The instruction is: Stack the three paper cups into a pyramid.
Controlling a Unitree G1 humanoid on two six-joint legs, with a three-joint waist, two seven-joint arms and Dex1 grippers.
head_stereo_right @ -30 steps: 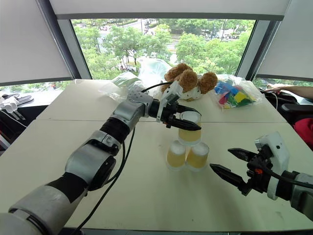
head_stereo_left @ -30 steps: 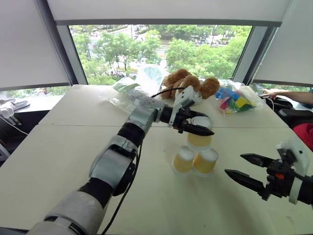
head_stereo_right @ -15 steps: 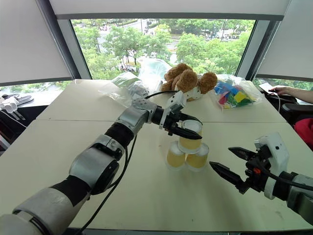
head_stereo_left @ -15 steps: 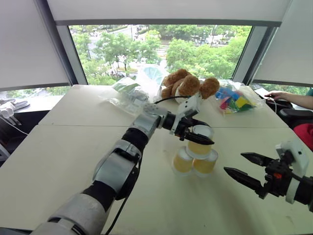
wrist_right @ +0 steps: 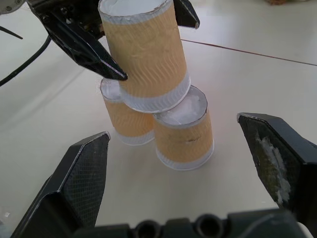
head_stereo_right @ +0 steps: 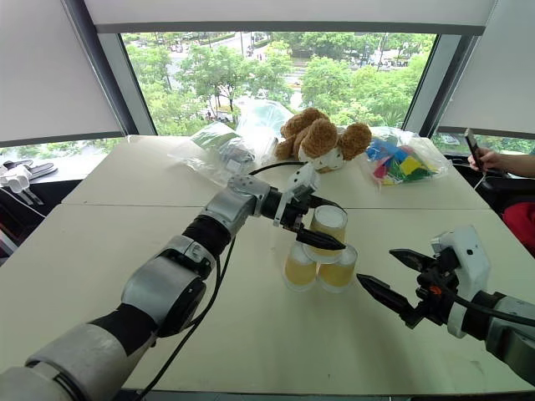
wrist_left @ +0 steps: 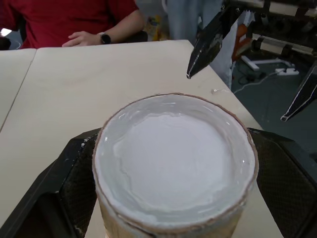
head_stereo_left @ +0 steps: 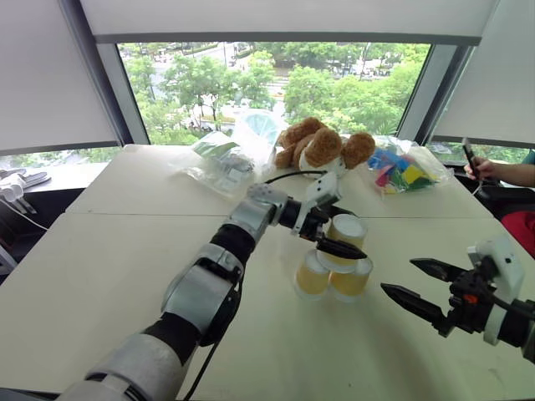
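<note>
Yellow-tan paper cups form the pyramid (head_stereo_right: 319, 255) on the white table (head_stereo_right: 125, 242): two inverted cups side by side below, the top cup (wrist_right: 147, 52) sitting slightly tilted across their bases. The left gripper (head_stereo_right: 322, 225) brackets that top cup, one black finger on each side, jaws spread with the near finger just off the cup wall. The right gripper (head_stereo_left: 418, 284) hangs near the stack, to its right, jaws apart and holding nothing. Behind the cups lie a teddy bear (head_stereo_right: 322, 138) and plastic bags.

Teddy bear (head_stereo_left: 322, 147), clear plastic bags (head_stereo_left: 224, 159), colourful blocks bag (head_stereo_left: 404, 171) along table (head_stereo_left: 100, 251) far edge.
</note>
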